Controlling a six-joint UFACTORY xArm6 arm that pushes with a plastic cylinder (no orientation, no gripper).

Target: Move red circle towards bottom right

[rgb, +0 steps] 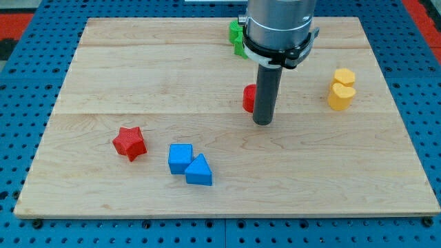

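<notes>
The red circle (248,98) lies on the wooden board (138,69), a little above the middle, and is partly hidden behind my rod. My tip (262,122) rests on the board just to the right of and below the red circle, touching it or very close to it. The arm's grey body covers the board's top middle.
A red star (129,142) lies at the lower left. A blue cube (180,158) and a blue triangle (199,171) touch each other below the middle. A yellow hexagon (344,77) and a yellow heart (340,97) sit at the right. A green block (237,36) shows partly behind the arm at the top.
</notes>
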